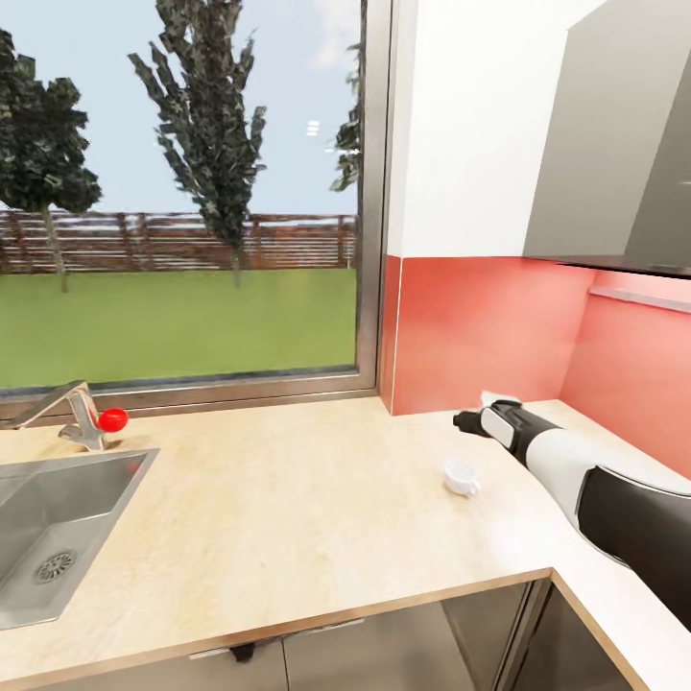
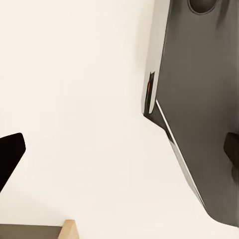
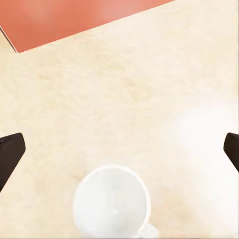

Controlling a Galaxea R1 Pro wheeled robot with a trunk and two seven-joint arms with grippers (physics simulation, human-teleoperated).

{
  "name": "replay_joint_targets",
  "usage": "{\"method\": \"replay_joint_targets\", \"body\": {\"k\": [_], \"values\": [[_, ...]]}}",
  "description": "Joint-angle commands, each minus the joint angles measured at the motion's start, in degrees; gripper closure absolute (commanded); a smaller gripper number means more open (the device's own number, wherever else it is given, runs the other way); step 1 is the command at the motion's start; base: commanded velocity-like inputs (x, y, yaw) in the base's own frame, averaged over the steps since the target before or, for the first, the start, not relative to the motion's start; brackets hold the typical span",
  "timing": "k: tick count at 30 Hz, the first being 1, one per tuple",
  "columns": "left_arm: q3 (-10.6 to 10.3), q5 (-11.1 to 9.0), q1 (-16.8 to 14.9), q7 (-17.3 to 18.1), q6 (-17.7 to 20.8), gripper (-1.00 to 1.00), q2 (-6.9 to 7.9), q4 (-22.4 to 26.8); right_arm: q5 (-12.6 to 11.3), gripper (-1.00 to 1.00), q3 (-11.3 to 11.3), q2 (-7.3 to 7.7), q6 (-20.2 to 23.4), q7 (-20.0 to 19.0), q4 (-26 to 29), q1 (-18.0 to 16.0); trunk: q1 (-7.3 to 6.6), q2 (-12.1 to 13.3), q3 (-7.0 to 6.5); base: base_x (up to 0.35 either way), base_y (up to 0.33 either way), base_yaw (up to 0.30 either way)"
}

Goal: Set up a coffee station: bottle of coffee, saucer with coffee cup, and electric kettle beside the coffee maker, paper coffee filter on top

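The white coffee cup stands upright on the light kitchen countertop, near the corner by the red backsplash. My right gripper hovers just beyond the cup, toward the wall. In the right wrist view, the cup sits below the open gripper, whose dark fingertips are spread wide with only bare countertop between them. A small white piece shows behind the wrist; I cannot tell what it is. My left gripper is open and empty, facing a white wall and a dark grey cabinet.
A steel sink with a faucet and a red knob fills the counter's left end. A large window runs behind. Red backsplash and a grey wall cabinet bound the right corner, where the counter turns.
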State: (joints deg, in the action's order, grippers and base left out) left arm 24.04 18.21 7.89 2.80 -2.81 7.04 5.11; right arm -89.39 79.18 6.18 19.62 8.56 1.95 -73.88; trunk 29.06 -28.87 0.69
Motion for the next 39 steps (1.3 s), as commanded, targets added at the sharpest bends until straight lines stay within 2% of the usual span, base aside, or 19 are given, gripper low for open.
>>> {"method": "replay_joint_targets", "body": {"k": [1,3,8,12,30,39], "values": [[0.5,0.5,0.0,0.3,-0.1,-1.00,-0.01,0.0,-0.5,-1.00,0.4,0.12,0.5,0.5,-0.1,0.0,0.03,-0.1,0.07,0.000,0.000,0.000],[0.5,0.5,0.0,0.3,-0.1,-1.00,-0.01,-0.1,-0.5,-1.00,0.4,0.27,0.7,1.2,-0.3,0.0,0.03,-0.1,0.07,0.000,0.000,0.000],[0.5,0.5,0.0,0.3,-0.1,-1.00,-0.01,-0.8,-0.4,-1.00,0.5,0.54,0.8,6.3,-0.3,0.1,0.03,-0.1,0.07,0.000,0.000,0.000],[0.5,0.5,0.0,0.3,-0.1,-1.00,-0.04,-1.0,-0.4,-1.00,0.5,0.58,0.9,7.6,-0.3,0.2,0.03,-0.1,0.07,0.000,0.000,0.000],[0.5,0.5,0.0,0.3,-0.1,-1.00,-0.10,-1.1,-0.5,-1.00,0.5,0.50,0.8,7.8,-0.3,4.9,0.03,-0.1,0.07,0.000,0.000,0.000],[0.4,0.5,0.0,0.3,-0.1,-1.00,-0.10,-1.1,-0.5,-1.00,0.5,0.50,0.8,7.8,-0.3,5.4,0.03,-0.1,0.07,0.062,0.000,0.000]]}}
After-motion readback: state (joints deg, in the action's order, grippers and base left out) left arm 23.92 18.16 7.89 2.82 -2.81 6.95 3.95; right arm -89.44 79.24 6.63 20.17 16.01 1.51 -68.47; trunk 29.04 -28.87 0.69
